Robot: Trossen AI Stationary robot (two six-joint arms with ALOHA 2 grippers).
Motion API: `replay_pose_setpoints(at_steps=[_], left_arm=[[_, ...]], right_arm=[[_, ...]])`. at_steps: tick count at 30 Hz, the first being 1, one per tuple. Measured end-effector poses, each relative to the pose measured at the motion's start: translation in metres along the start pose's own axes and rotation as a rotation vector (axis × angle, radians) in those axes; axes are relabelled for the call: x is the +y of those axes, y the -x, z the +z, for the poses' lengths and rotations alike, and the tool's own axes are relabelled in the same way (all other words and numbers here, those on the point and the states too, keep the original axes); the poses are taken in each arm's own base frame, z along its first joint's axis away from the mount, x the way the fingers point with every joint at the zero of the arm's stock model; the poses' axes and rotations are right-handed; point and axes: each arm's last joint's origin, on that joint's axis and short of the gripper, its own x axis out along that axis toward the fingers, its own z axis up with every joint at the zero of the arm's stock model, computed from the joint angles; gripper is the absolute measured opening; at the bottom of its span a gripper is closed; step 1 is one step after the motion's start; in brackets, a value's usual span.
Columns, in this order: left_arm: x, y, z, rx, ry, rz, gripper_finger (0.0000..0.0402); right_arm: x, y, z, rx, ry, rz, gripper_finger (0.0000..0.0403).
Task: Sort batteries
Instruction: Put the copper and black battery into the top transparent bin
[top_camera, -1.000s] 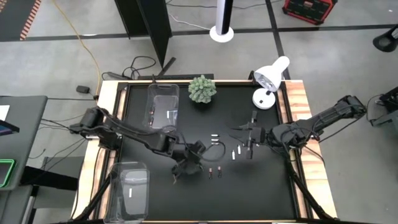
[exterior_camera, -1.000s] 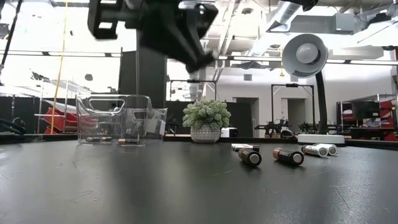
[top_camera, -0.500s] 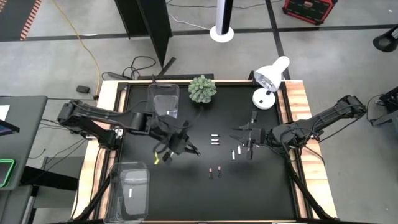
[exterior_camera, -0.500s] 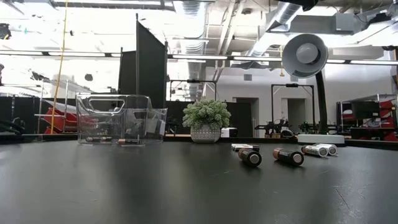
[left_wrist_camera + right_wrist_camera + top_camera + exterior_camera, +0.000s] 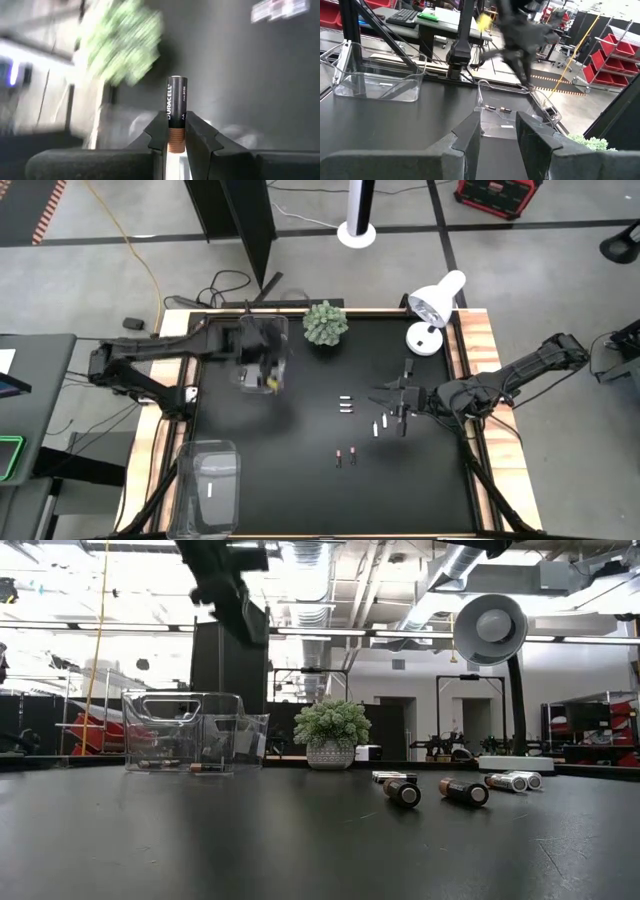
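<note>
On the high view, going from the nine o'clock side toward three: a clear bin (image 5: 213, 485) with one pale cell in it sits at about seven o'clock on the black bench (image 5: 420, 480). A second clear bin (image 5: 262, 340) stands at about eleven o'clock, and the left pincer (image 5: 262, 368) hangs over it. That pincer is clamped narrow on a dark, copper-ended battery (image 5: 176, 112), which stands upright between its fingers in the left wrist view. In the right wrist view two dark cells already lie in this bin (image 5: 499, 117).

At twelve o'clock stands a small potted plant (image 5: 325, 322). Near the centre lie three pale batteries (image 5: 346, 404), and below them, toward six o'clock, two dark batteries (image 5: 346, 457). A couple more pale batteries (image 5: 380, 425) lie just beside the right pincer (image 5: 400, 402), which waits at about three o'clock, jaws half apart and holding nothing. A white desk lamp (image 5: 433, 310) stands at one o'clock.

The step in hand looks like delivery of a dark cell to the far bin. The next move calls for lowering inside the bin's walls, then parting the fingers so the cell drops among its like rather than bouncing off the rim.
</note>
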Motion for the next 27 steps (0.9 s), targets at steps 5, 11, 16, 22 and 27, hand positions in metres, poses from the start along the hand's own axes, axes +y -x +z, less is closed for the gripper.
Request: replay_pose_setpoints(at_steps=[5,11,16,22,27], left_arm=[[0.039,-0.031,-0.018,0.1,0.056,-0.001,0.0035],[0.073,-0.072,-0.045,0.198,0.094,-0.094,0.0035],[0.084,-0.1,-0.062,0.255,0.093,-0.17,0.0035],[0.087,-0.119,-0.07,0.298,0.082,-0.207,0.0036],[0.086,-0.122,-0.07,0.293,0.08,-0.212,0.0075]], right_arm=[[0.0,0.0,0.0,0.001,0.0,0.0,0.0143],[0.0,0.0,0.0,0.001,0.001,0.001,0.0143],[0.0,0.0,0.0,0.001,0.001,0.001,0.0143],[0.0,0.0,0.0,0.001,0.001,0.001,0.0143],[0.0,0.0,0.0,0.003,0.002,0.002,0.0143]])
